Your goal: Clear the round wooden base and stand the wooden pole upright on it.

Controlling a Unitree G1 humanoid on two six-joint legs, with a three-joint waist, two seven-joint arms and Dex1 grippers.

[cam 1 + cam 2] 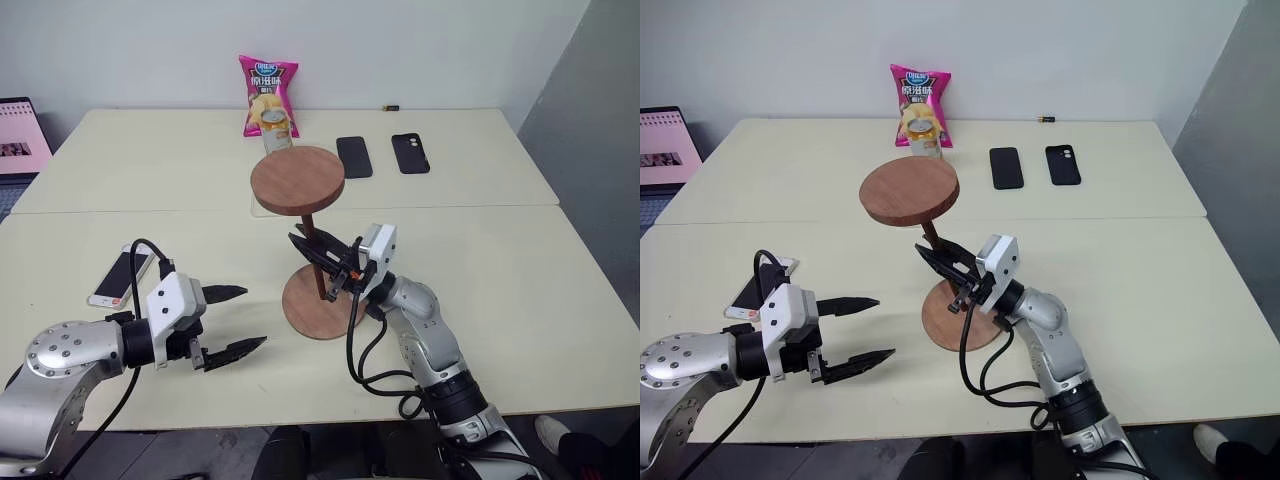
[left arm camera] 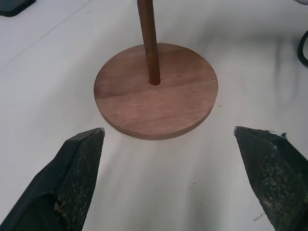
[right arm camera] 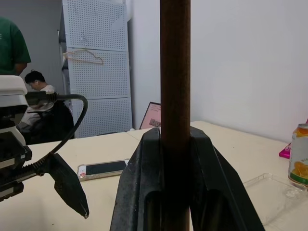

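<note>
Cream-coloured table (image 1: 520, 300), two tops butted together along a seam. Lying on it: round wooden base (image 1: 322, 303) near the front, white phone (image 1: 119, 277) at the left, two black phones (image 1: 354, 156) and a pink crisp bag (image 1: 267, 92) toward the back.

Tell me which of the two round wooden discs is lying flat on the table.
The round wooden base, with the wooden pole standing in its centre hole. The other disc is raised in the air at the pole's top end.
</note>
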